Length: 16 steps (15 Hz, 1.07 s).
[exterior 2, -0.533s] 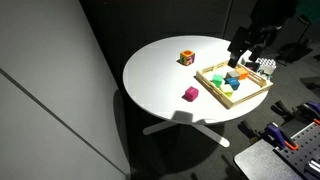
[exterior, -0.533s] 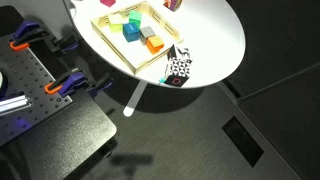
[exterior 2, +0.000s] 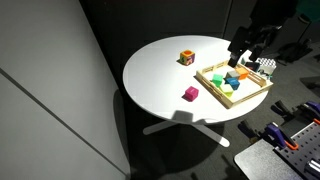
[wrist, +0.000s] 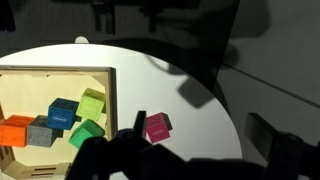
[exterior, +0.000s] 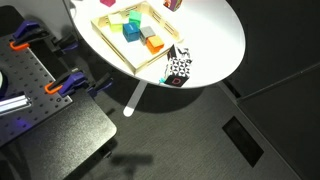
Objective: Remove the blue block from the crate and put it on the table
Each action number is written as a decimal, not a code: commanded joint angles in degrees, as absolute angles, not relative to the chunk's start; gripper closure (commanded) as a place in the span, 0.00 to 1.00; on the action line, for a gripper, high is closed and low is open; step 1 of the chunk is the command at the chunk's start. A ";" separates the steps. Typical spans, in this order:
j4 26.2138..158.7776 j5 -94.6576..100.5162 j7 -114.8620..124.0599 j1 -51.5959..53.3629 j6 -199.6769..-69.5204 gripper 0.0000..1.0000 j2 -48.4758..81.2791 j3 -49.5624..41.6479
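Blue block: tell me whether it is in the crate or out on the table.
In the crate. In the wrist view the blue block lies on its floor beside a green block.

top: small cyan-blue block (wrist: 62,113) open from above | sides: green blocks (wrist: 92,102), grey block (wrist: 40,133) crowd it inside shallow light-wood crate (wrist: 109,90) | round white table (wrist: 140,75): free beside crate except small magenta block (wrist: 157,127), black-and-white patterned blocks and orange-and-purple cube
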<state>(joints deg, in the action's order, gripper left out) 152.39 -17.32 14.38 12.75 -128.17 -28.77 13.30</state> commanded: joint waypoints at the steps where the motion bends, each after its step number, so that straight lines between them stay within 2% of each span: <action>1: 151.59 -15.71 15.48 11.41 -128.74 0.00 -28.10 13.02; 16: 146.78 -7.28 17.19 2.28 -132.41 0.00 -17.15 9.54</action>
